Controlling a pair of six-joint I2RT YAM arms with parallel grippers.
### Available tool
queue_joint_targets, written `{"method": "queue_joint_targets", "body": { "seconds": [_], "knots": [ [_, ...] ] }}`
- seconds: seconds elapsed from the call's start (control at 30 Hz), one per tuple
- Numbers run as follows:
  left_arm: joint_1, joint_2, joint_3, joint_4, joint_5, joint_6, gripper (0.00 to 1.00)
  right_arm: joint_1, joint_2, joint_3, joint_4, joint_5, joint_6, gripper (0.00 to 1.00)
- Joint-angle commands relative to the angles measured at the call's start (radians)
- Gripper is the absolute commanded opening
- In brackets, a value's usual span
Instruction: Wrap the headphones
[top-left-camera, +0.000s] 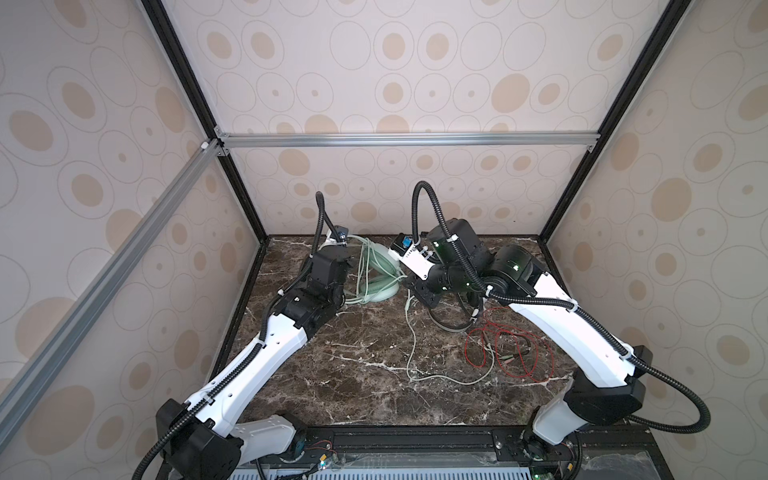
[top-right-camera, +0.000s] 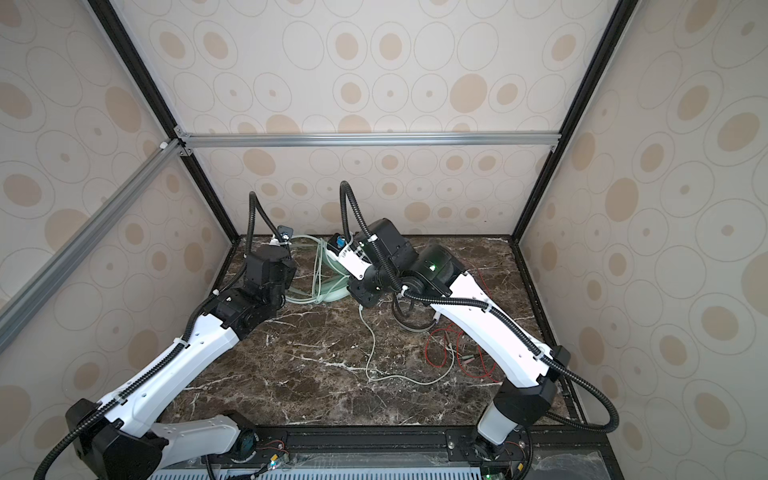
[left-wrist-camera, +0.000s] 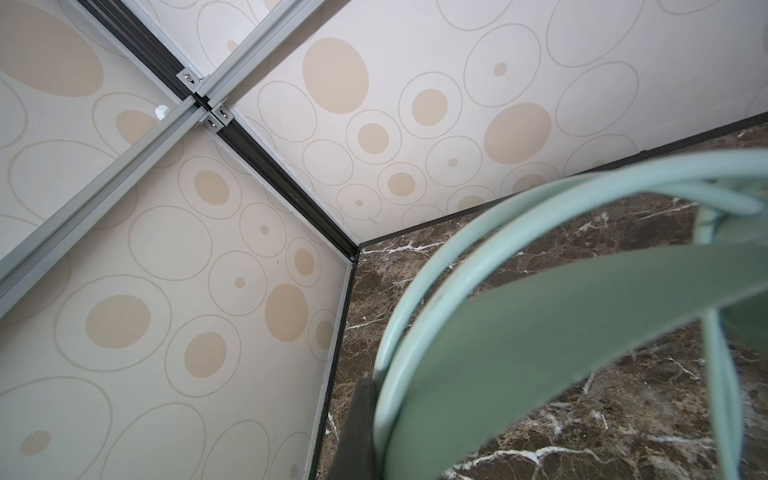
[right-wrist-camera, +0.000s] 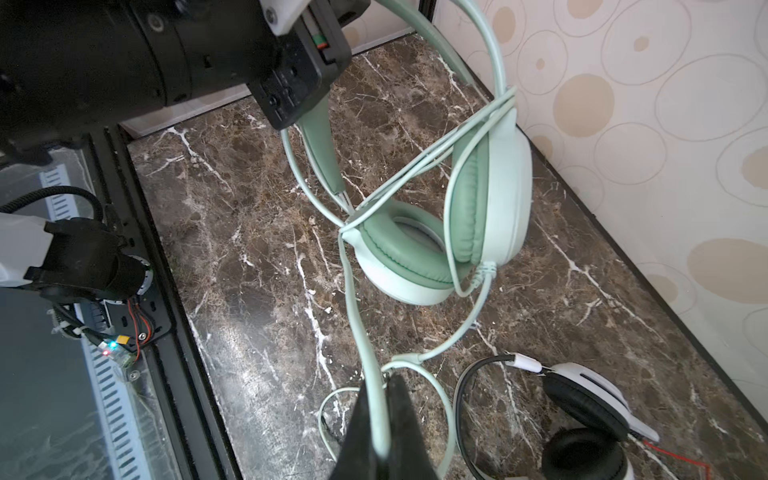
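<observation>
A: So where do the mint-green headphones (right-wrist-camera: 490, 195) sit right now?

B: Near the far edge of the table (top-left-camera: 332, 374), left of its middle. The left gripper (right-wrist-camera: 307, 116) is clamped on the headband, with the cups hanging below it. Whether the lower cup touches the marble, I cannot tell.

A: And the other arm?

B: The right gripper (right-wrist-camera: 380, 399) is pinched tight on the pale green cable (right-wrist-camera: 353, 299), just beside the headset on its right. From the jaws the cable runs taut up to the cups, where several strands already cross between them.

A: Which relation matters for the next turn?

B: The line from pinch to headset, I'd judge. The headset lies up and to the far left of the right gripper, the wraps run across the cups, and the loose tail trails back to the near edge in a long loop. The right arm carries the cable, so it would have to circle the headset while the left holds it steady.

A: And the second pair?

B: The white-and-black headphones (right-wrist-camera: 582, 399) lie flat beneath the right arm, with their red cable (top-left-camera: 498, 353) scattered toward the right edge, unwrapped. The slack green loop lies close to it, so tangling looks possible.
</observation>
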Motion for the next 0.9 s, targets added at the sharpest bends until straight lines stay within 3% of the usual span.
{"method": "queue_joint_targets", "body": {
  "seconds": [0.0, 0.23, 0.53, 0.87],
  "knots": [
    [-0.001, -0.023, 0.008, 0.039, -0.047, 0.015, 0.0, 0.01, -0.061, -0.018, 0.024, -0.013, 0.048, 0.0],
    [-0.001, -0.036, -0.004, 0.046, -0.045, 0.049, 0.0, 0.01, -0.056, 0.026, -0.08, 0.093, -0.01, 0.0],
    [-0.001, -0.037, -0.027, -0.028, 0.136, 0.049, 0.0, 0.008, 0.026, 0.159, -0.211, 0.219, -0.172, 0.0],
    [-0.011, -0.056, -0.032, -0.11, 0.417, 0.063, 0.0, -0.026, 0.091, 0.25, -0.162, 0.137, -0.296, 0.0]
  ]
}}
